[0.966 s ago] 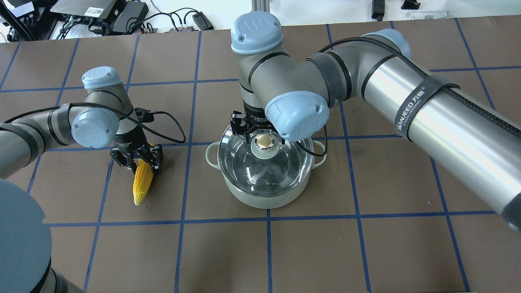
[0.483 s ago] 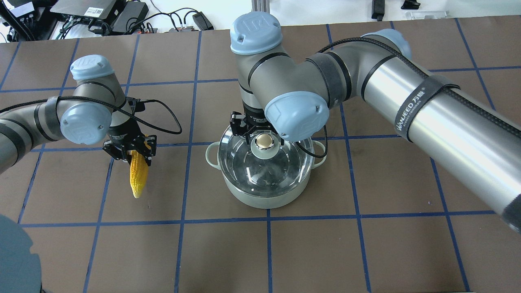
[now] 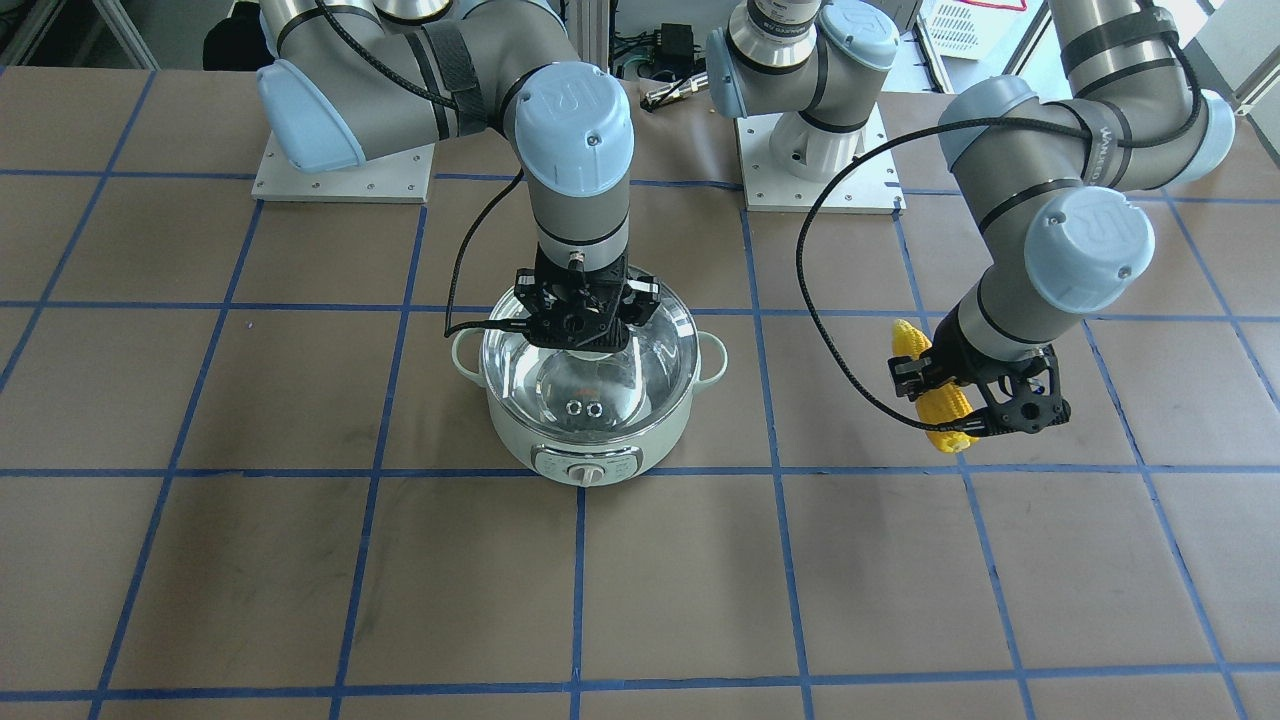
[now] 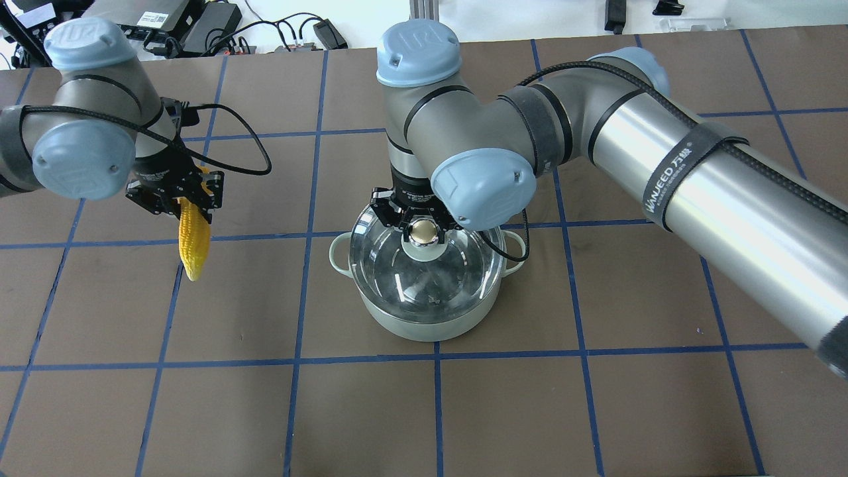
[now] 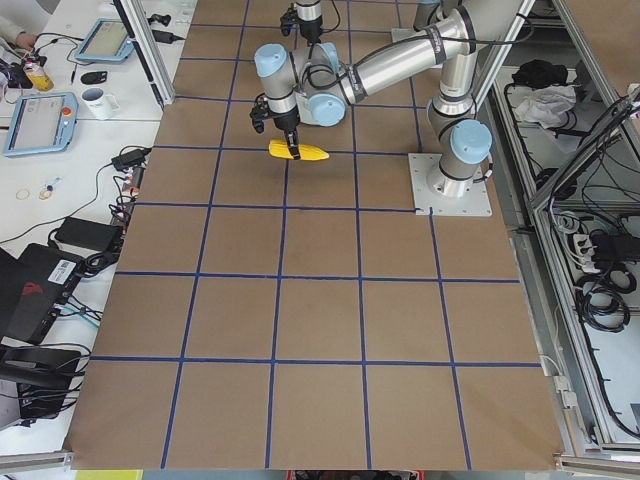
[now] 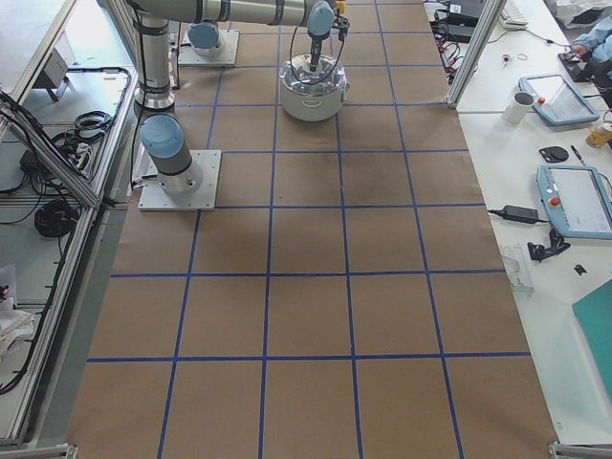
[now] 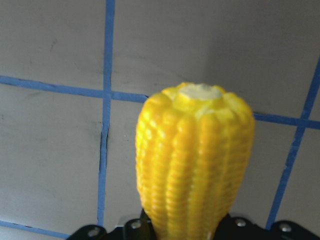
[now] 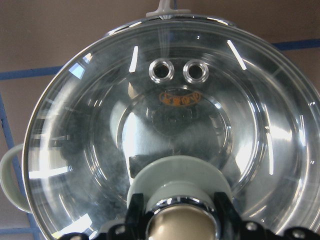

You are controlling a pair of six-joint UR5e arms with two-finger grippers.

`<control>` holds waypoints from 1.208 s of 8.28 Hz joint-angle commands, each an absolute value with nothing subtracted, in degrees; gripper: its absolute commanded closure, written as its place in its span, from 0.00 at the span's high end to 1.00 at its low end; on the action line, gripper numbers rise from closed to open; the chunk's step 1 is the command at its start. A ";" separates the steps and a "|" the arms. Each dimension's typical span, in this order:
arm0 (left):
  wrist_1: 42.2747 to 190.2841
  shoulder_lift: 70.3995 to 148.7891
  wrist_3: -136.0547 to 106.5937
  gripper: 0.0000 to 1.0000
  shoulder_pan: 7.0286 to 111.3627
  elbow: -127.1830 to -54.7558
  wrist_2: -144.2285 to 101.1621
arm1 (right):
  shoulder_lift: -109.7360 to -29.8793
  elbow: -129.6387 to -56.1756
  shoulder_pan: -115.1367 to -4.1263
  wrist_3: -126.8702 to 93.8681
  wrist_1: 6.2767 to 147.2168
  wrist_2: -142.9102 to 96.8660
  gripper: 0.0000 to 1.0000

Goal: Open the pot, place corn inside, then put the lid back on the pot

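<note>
The pale mint-green pot [image 4: 424, 329] stands mid-table with its dial [image 3: 586, 472] facing away from me. The clear glass lid [image 4: 434, 278] rests over it; I cannot tell whether it is raised. It also shows in the right wrist view [image 8: 100, 150]. My right gripper [image 4: 424, 226] is shut on the lid's beige-gold knob [image 4: 424, 232], also seen from the front [image 3: 583, 328]. My left gripper [image 4: 180, 201] is shut on the thick end of the yellow corn [image 4: 194, 244]. It holds the corn above the table, left of the pot. The corn fills the left wrist view [image 7: 195, 160].
The table is brown with a blue tape grid. Cables and electronics [image 4: 165, 20] lie beyond its far edge. Both arm base plates [image 3: 340, 170] [image 3: 820, 175] are bolted at the robot's side. The right arm's elbow [image 4: 483, 185] hangs over the pot's back.
My left gripper has lifted the corn off the table and carried it up and to the left. My right gripper has closed its fingers around the lid's knob.
</note>
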State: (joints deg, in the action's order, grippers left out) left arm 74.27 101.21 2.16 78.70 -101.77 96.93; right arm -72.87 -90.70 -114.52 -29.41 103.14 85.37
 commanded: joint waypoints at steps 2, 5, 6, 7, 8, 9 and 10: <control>77.60 100.45 2.11 0.00 79.45 -93.18 99.59 | -73.47 -90.27 -114.43 -29.36 102.74 85.69 0.26; 79.27 100.64 0.11 0.00 82.78 -90.71 98.79 | -82.76 -89.74 -111.98 -28.04 98.38 87.78 0.26; 79.63 100.55 -2.44 0.00 84.62 -90.01 96.96 | -83.92 -89.74 -111.19 -26.99 96.87 88.67 0.26; 81.98 100.46 -5.77 0.00 87.77 -88.96 96.51 | -83.94 -89.74 -111.01 -26.81 96.68 88.59 0.26; 84.26 100.20 -8.58 0.00 92.41 -87.03 96.42 | -84.20 -89.74 -110.74 -26.72 96.42 88.59 0.26; 85.42 100.80 -12.01 0.00 96.72 -85.45 96.24 | -84.98 -89.56 -109.96 -24.46 96.42 88.77 0.26; 86.04 100.64 -13.26 0.00 100.42 -85.26 94.15 | -86.90 -89.13 -106.21 -18.60 94.15 89.64 0.26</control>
State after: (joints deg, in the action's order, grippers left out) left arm 84.05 100.55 -9.14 93.10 -86.88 96.37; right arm -84.47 -89.63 -110.35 -25.52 96.50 88.67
